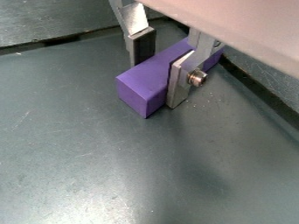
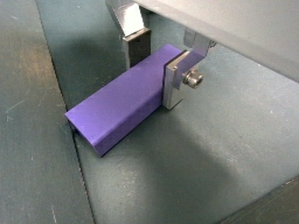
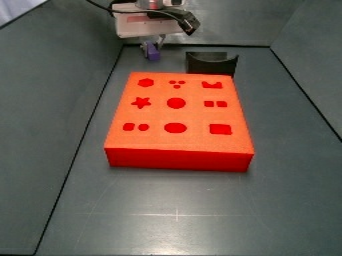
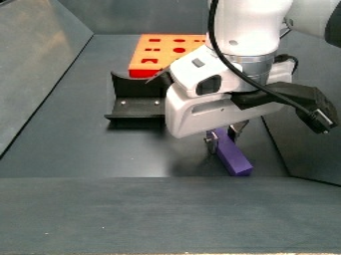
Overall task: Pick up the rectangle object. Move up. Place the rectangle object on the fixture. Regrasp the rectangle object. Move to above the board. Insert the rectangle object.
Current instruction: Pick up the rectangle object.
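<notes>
Rectangle object (image 2: 117,107) sits between my jaws (image 1: 163,54), purple and lying flat on the dark floor (image 1: 82,166). My two silver fingers (image 1: 181,77) straddle one end of it, one plate on each long side; whether the pads press it or only bracket it, I cannot tell. In a side view my jaws (image 4: 225,134) hang low over the block (image 4: 233,155), which rests on the floor. Just beside me stands the black fixture (image 3: 210,62), and beyond it lies the red board (image 3: 179,118) with its shaped cut-outs.
</notes>
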{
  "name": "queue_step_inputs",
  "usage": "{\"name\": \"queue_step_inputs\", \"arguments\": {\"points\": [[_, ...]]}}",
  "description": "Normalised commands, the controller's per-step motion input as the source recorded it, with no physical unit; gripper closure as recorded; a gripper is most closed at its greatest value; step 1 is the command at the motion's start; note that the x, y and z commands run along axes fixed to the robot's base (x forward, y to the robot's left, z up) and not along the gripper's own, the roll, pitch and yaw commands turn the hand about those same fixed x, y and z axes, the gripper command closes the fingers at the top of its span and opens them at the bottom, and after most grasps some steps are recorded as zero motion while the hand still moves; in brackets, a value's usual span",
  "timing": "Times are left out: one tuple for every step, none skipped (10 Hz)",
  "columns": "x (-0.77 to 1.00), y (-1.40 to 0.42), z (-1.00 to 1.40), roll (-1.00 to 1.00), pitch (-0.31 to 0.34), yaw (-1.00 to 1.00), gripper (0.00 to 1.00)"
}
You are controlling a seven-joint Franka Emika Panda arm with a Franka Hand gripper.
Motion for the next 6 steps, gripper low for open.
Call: {"name": "queue_step_inputs", "arguments": {"points": [[0.0, 0.0, 0.0, 0.0, 0.0, 0.0, 1.0], [0.0, 0.0, 0.0, 0.0, 0.0, 0.0, 1.0], [0.0, 0.0, 0.0, 0.0, 0.0, 0.0, 1.0], [0.0, 0.0, 0.0, 0.0, 0.0, 0.0, 1.0], [0.0, 0.0, 0.0, 0.0, 0.0, 0.0, 1.0], [0.0, 0.0, 0.0, 0.0, 0.0, 0.0, 1.0]]}}
